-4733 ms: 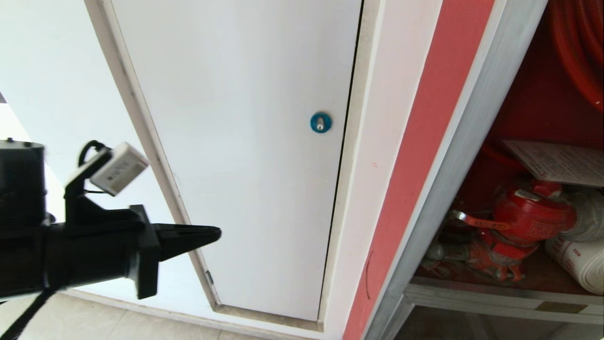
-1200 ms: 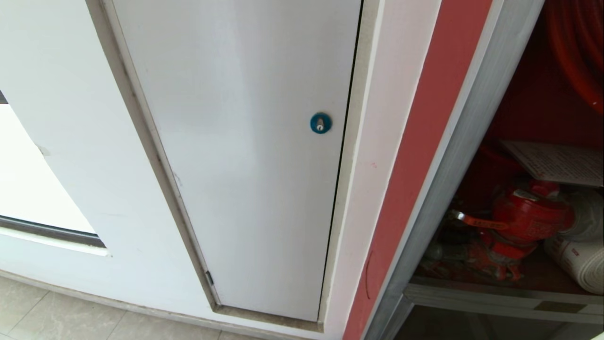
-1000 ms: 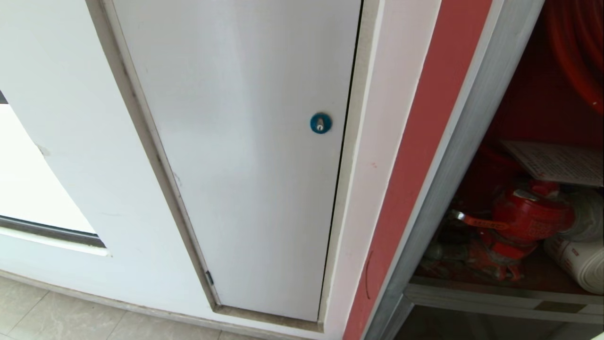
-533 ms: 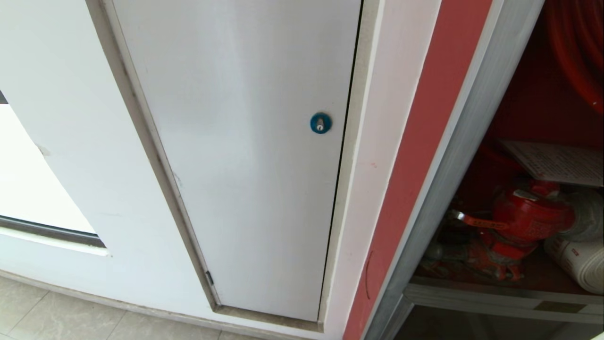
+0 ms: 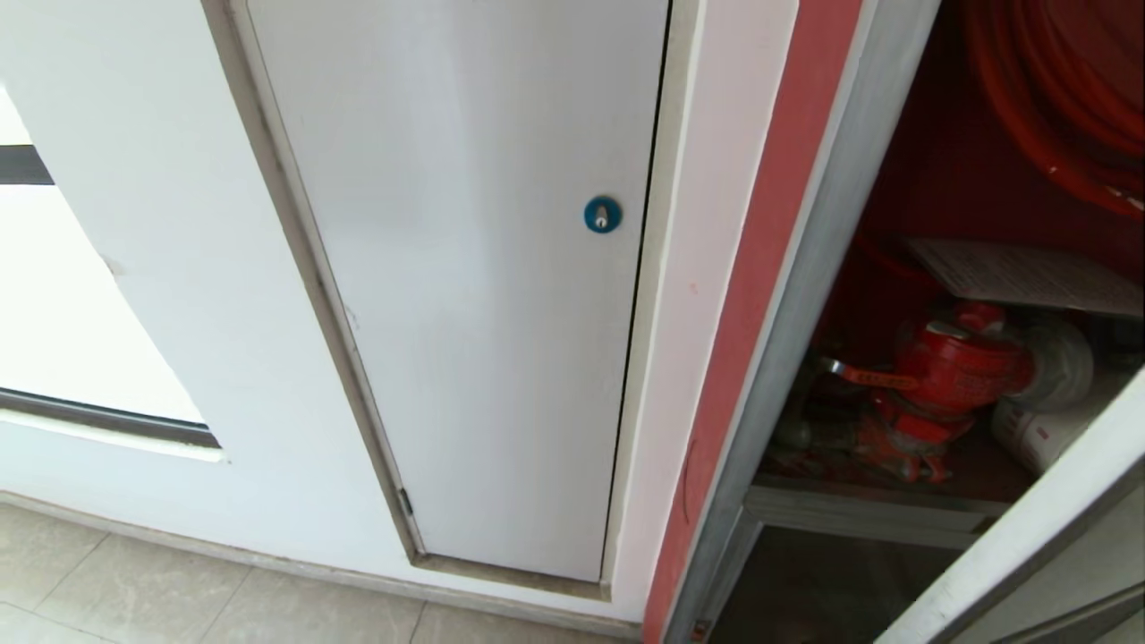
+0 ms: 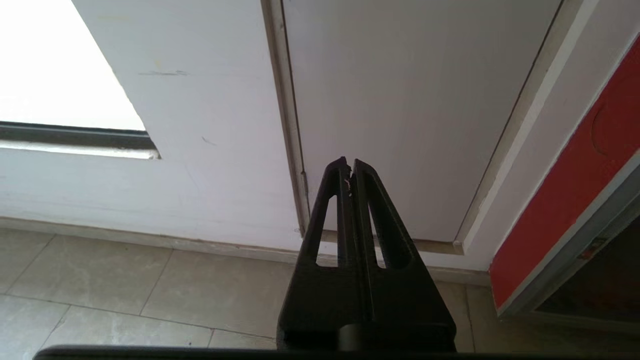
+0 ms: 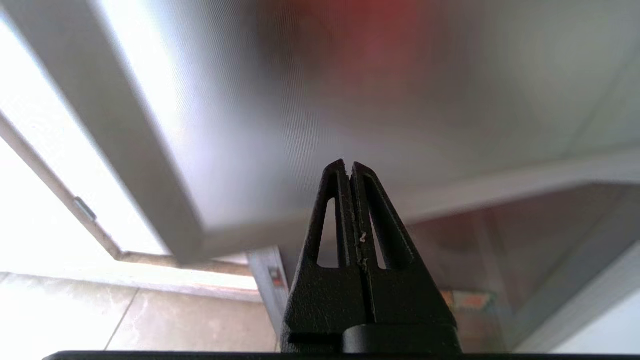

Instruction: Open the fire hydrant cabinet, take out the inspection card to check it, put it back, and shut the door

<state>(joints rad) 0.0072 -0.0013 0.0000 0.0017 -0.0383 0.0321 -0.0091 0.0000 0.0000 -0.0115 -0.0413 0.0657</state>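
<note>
The fire hydrant cabinet (image 5: 809, 286) stands open at the right of the head view, with a silver frame and a red inside. A red valve (image 5: 957, 367) sits on its shelf beside a white rolled hose (image 5: 1042, 429), and a red coiled hose (image 5: 1055, 107) hangs above. The pale inspection card (image 5: 1029, 277) lies flat on top of the valve. A silver edge of the door (image 5: 1029, 528) cuts across the lower right corner. My right gripper (image 7: 349, 164) is shut and empty, close before the door's glass (image 7: 310, 100). My left gripper (image 6: 349, 162) is shut and empty, low before the wall. Neither arm shows in the head view.
A white panel (image 5: 483, 295) with a round blue lock (image 5: 602, 215) fills the wall left of the cabinet, with a red strip (image 5: 760, 295) between them. Beige floor tiles (image 6: 125, 290) run along the wall's foot. A window opening (image 5: 54, 358) lies at the far left.
The whole head view has shifted, so the camera has moved; the cabinet sits further left and the door's edge now enters at the lower right. The left arm left the head view several seconds ago.
</note>
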